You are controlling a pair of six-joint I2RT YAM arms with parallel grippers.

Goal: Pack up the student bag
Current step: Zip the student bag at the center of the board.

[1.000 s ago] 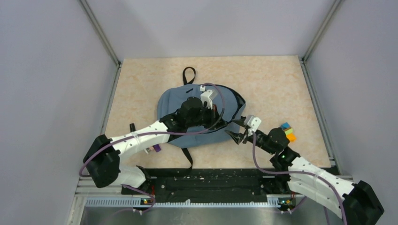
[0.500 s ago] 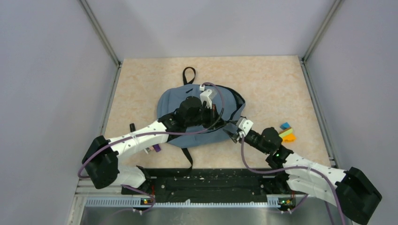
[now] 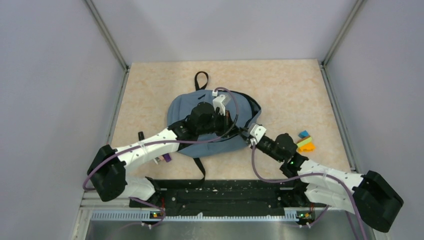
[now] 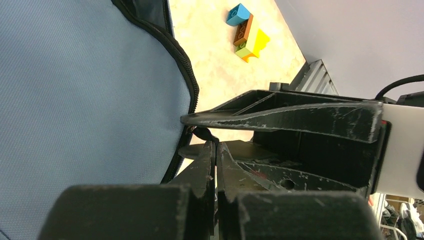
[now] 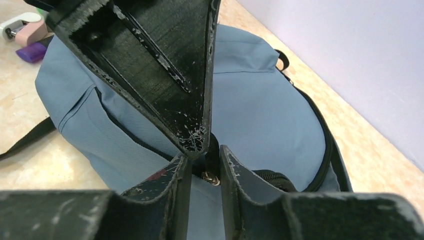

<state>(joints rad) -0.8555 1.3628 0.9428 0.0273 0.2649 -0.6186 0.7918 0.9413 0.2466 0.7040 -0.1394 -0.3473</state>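
Scene: we look down on a beige worktop [image 3: 280, 90] with the two grippers meeting near the middle of the frame.
Student bag: the grey-blue student bag [image 3: 181, 109] lies flat at the centre of the overhead view. Its black top loop [image 3: 201, 80] points toward the top edge and a black strap [image 3: 201, 167] trails toward the bottom edge.
Left gripper: in its own wrist view the left gripper [image 4: 216, 150] has its fingers pressed together at the bag's zipper edge. We cannot tell whether any fabric or a tab is pinched between them.
Right gripper: the right gripper [image 5: 205, 162] sits at the bag's right-hand edge in the overhead view, tip to tip with the left one. Its jaws stand narrowly apart with a small metal zipper pull [image 5: 212, 177] between them, and we see no firm clamp on it.
Zipper: the black arched zipper [image 4: 182, 62] looks open along part of the stretch we can see.
Loose things: a cluster of coloured toy bricks [image 3: 305, 141] lies on the worktop to the right of the bag. A small purple item [image 3: 166, 158] lies at the bag's lower left, and a pink-and-white item [image 5: 22, 27] is just beside it.
Done so far: we judge the task to be at its start, with nothing visibly packed and the grippers lined up on the zipper pull.
Left to do: by our reckoning, open the zipper further, put the loose things inside, and zip the bag shut.
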